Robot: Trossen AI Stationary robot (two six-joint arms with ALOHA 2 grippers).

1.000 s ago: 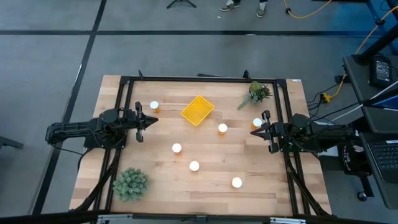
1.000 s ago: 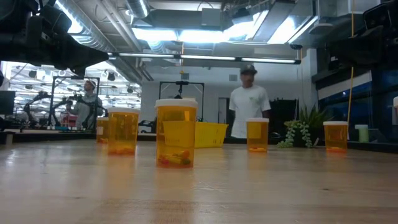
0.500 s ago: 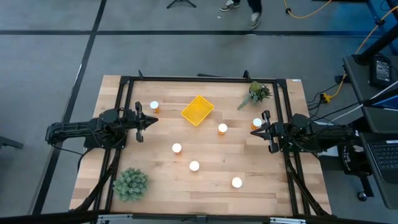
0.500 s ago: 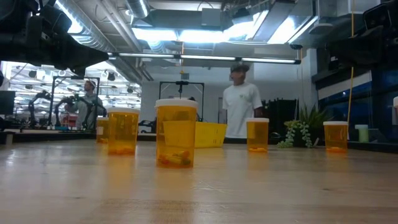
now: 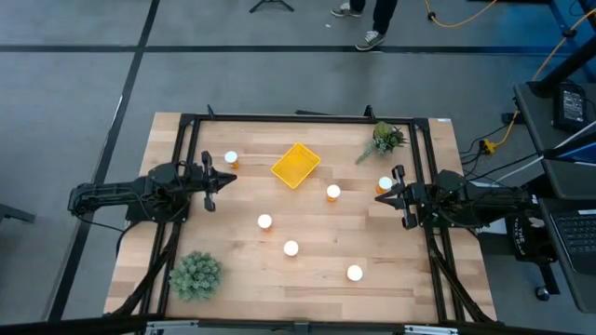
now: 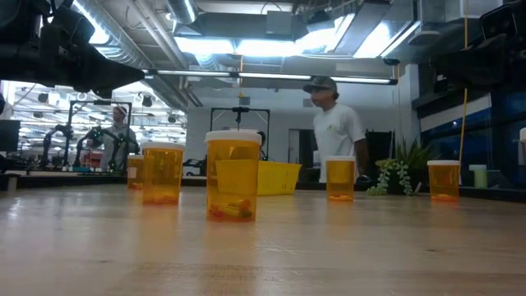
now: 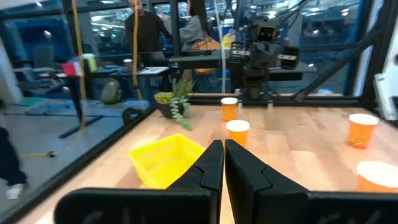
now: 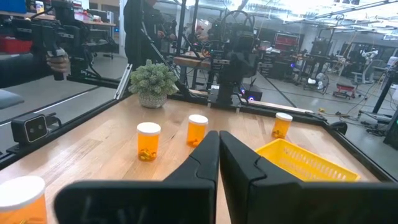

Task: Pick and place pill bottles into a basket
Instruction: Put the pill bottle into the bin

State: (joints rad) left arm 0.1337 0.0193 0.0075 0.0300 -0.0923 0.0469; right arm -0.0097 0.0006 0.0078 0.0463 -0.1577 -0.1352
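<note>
Several orange pill bottles with white caps stand upright and apart on the wooden table: one at the far left point(image 5: 231, 158), two at the right point(image 5: 333, 193) point(image 5: 385, 184), the others nearer the front point(image 5: 264, 221) point(image 5: 291, 248) point(image 5: 355, 273). The yellow basket point(image 5: 296, 165) sits on the table toward the far edge, turned at an angle and with nothing in it. My left gripper point(image 5: 233, 179) point(image 7: 222, 149) is shut, level above the left side, pointing right. My right gripper point(image 5: 376, 199) point(image 8: 219, 140) is shut, level above the right side, pointing left, close to the bottle at the right.
A bushy green plant point(image 5: 196, 274) stands at the near left corner and a trailing plant point(image 5: 384, 140) at the far right corner. Black frame rails point(image 5: 298, 118) run along the table's far edge and sides. A person point(image 6: 335, 136) walks beyond the far edge.
Both arms have kept still and no bottle has moved. Only the person beyond the table's far edge has walked about.
</note>
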